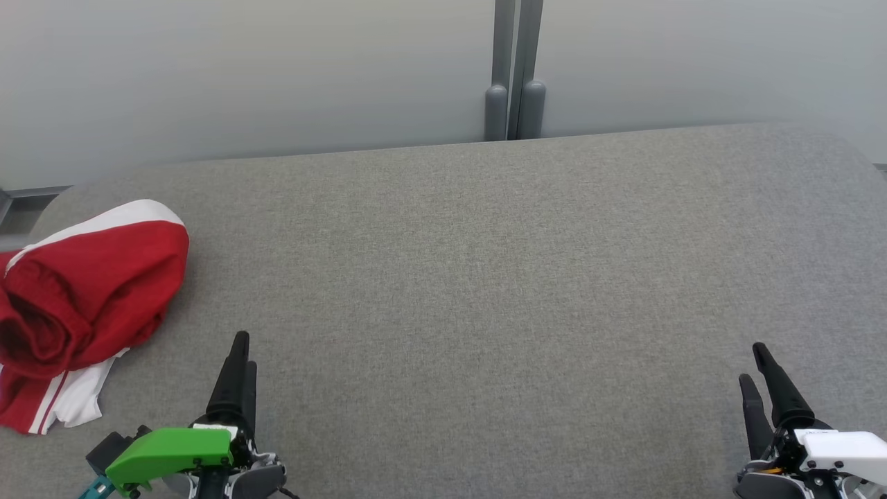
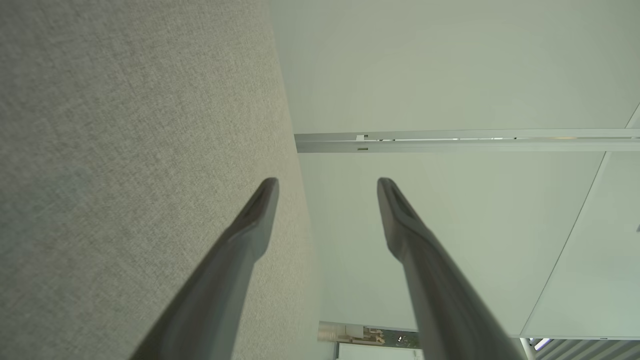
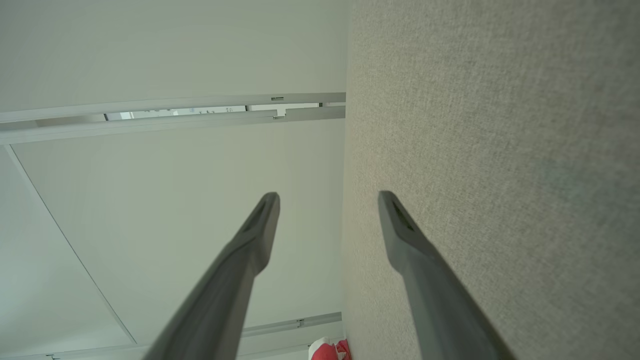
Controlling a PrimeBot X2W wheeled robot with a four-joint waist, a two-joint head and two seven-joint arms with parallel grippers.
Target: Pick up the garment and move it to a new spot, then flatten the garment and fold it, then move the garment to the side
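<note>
Jaws apart and empty on both, my left gripper, lower left, stands far nearer than my right gripper to the crumpled red garment at the left edge.

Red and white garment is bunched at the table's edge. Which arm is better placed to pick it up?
Left, probably. The garment lies at the left edge of the table, close beside the left gripper. The right gripper sits far across the grey surface.
</note>
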